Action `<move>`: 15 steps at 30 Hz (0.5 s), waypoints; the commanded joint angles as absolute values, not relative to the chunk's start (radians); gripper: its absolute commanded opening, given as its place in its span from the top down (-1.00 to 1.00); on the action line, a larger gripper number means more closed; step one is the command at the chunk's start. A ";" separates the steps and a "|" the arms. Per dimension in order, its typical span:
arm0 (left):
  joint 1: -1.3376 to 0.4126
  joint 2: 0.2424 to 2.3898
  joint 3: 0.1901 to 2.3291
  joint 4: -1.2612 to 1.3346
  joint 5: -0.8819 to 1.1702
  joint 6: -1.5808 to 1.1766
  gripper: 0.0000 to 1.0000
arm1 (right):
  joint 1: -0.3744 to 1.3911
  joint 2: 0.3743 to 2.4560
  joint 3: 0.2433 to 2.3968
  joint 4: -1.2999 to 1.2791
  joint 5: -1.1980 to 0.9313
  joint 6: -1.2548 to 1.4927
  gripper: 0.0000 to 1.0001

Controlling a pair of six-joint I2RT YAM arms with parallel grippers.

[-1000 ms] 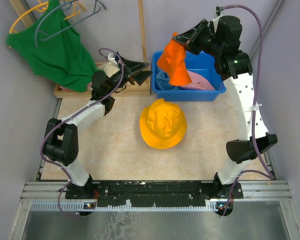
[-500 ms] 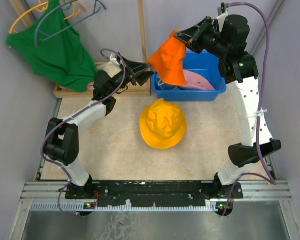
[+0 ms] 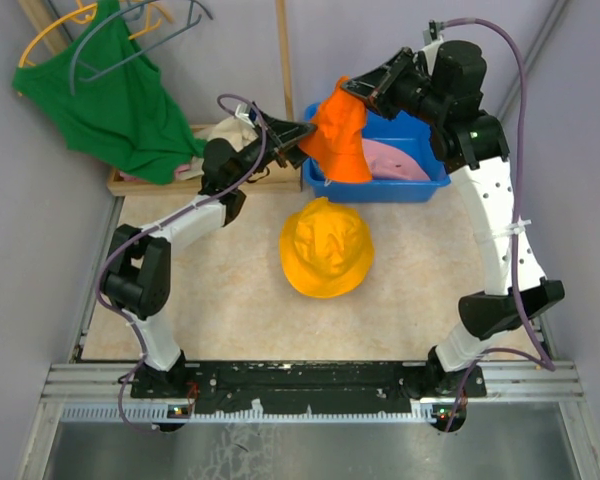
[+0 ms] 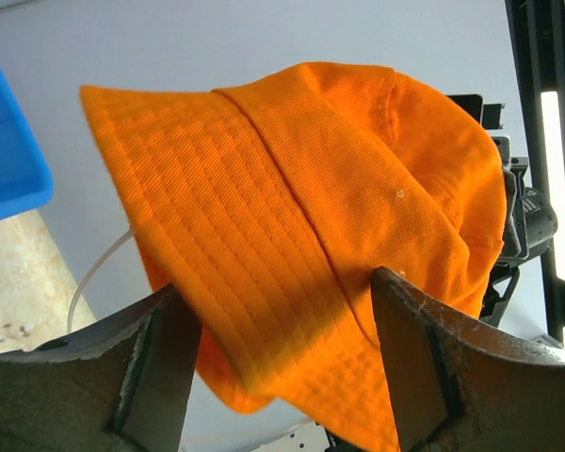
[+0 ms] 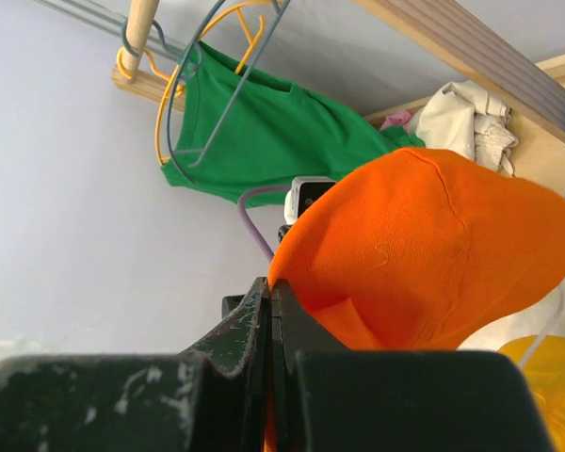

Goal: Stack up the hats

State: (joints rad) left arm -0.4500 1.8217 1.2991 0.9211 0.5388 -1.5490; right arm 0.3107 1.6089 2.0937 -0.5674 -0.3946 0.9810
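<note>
Beige counter, with a blue bin at its far edge. Yellow-orange hat lies crown-up mid-counter, likely the base of the stack. Bright orange hat hangs in the air over the bin's left end, its fabric clenched in the right pincer. Left pincer is spread wide with the brim between its jaws, not gripping, probably there to steady the brim. Pink hat waits in the bin.

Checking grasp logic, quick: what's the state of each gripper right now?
Left gripper: open, fingers either side of the bright orange hat, not clamped.
Right gripper: shut on the bright orange hat, holding it up.
</note>
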 commanded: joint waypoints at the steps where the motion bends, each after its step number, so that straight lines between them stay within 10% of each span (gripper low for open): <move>1: -0.457 1.817 1.313 0.989 0.533 -1.555 -0.46 | 0.320 1.559 2.097 -0.496 -0.414 0.984 1.00; 7: -0.455 1.783 1.260 1.013 0.520 -1.572 0.23 | 0.321 1.538 2.075 -0.549 -0.391 0.914 1.00; 15: -0.456 1.768 1.211 1.043 0.560 -1.592 0.64 | 0.262 1.461 1.991 -0.627 -0.315 0.767 1.00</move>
State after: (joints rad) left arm -0.4538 1.7988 1.2228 0.9691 0.5327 -1.5757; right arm 0.2951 1.5490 2.0186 -0.6277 -0.3496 0.8623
